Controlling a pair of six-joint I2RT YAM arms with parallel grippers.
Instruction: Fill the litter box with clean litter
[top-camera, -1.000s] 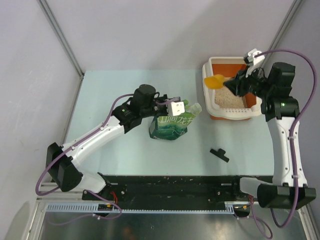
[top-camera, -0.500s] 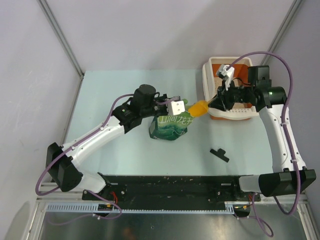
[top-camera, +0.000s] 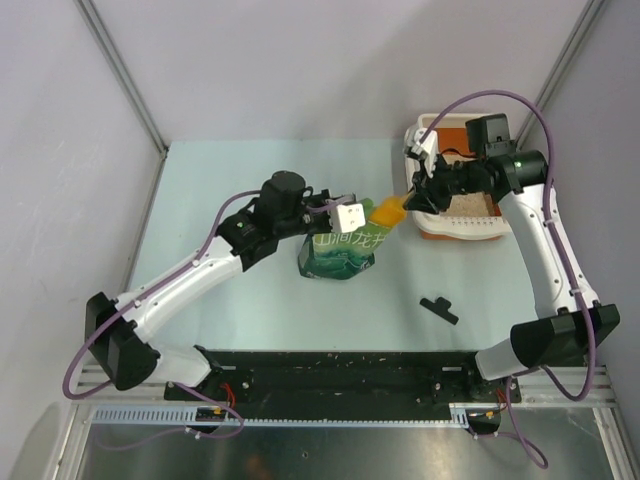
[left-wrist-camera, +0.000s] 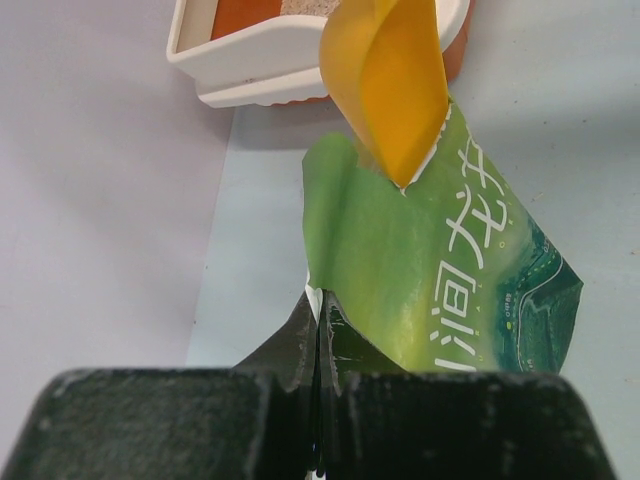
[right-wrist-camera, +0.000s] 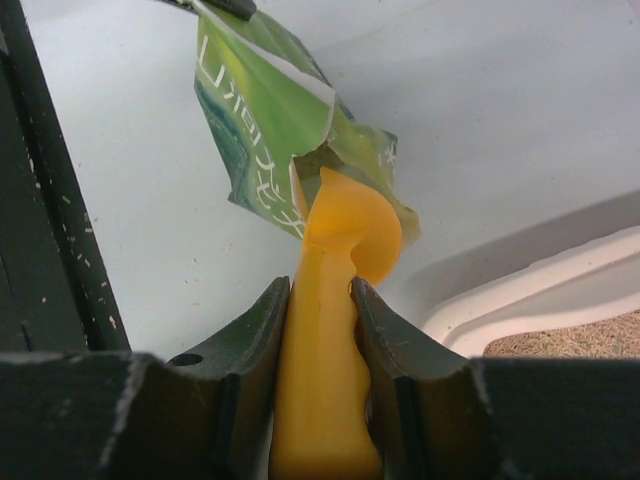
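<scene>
Right gripper (right-wrist-camera: 320, 300) is clamped on the yellow-orange scoop (right-wrist-camera: 345, 235), whose bowl is nosing into the torn mouth of the green litter bag (left-wrist-camera: 430, 270) at table centre. Left gripper (left-wrist-camera: 318, 310) pinches the bag's top edge tight. The litter box (top-camera: 462, 229) sits at two o'clock with some clean litter (right-wrist-camera: 565, 338) inside. Partly filled, I'd say, with more scoops to go.

1. The litter box (top-camera: 462, 229), a rectangular tray with orange walls and a wide white rim, is seen standing flat at the far right corner of the table (top-camera: 250, 300).
2. The clean litter (right-wrist-camera: 585, 335), pale beige-white fine granules, is spread across the box's floor.
</scene>
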